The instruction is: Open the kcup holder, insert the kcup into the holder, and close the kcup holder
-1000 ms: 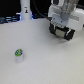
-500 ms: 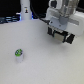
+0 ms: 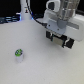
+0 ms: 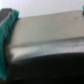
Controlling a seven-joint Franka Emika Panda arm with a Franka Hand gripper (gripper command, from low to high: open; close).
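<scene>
The kcup, a small white pod with a green top, stands upright on the white table at the exterior view's left, well apart from the arm. The kcup holder, a grey-beige thing between the gripper's black fingers, sits at the exterior view's right and is mostly hidden under the arm's white hand. My gripper has hold of the holder. In the wrist view the holder's light grey surface fills the picture. Teal fingers show at both edges, and the jaws hold the holder between them.
The white table stretches between the kcup and the holder. Dark cables and a white post stand at the back.
</scene>
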